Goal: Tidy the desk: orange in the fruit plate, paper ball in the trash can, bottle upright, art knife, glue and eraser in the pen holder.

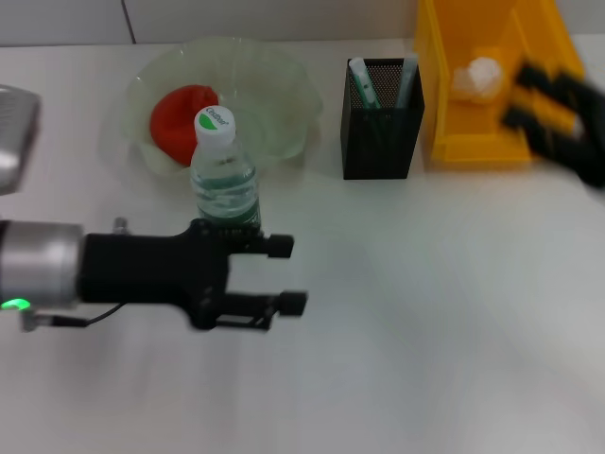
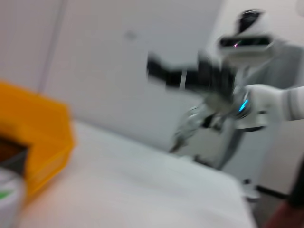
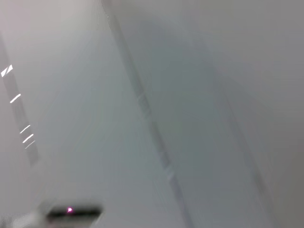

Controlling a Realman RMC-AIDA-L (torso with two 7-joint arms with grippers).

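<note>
Reaching in from the nine o'clock side of the head view, the left gripper (image 1: 291, 274) hung over the white desk (image 1: 425, 312) with its two black fingers (image 1: 280, 246) spread wide apart and nothing between them; the bottle (image 1: 224, 180) stood upright just beyond it toward twelve o'clock, close to the upper finger, though contact could not be told. The bottle's white cap carried a green mark and small lettering too faint to read, and its dark-green label was likewise unreadable. Behind the bottle the orange (image 1: 180, 118) lay inside the fruit plate (image 1: 284, 104). At about one o'clock from the gripper stood the pen holder (image 1: 381, 142) with two pale green sticks in it, and just beside that, toward three o'clock, the trash can (image 1: 463, 123) held the paper ball (image 1: 477, 76). The right gripper (image 1: 544, 104) hovered over the can's far edge, blurred; its fingers looked parted and empty.
</note>
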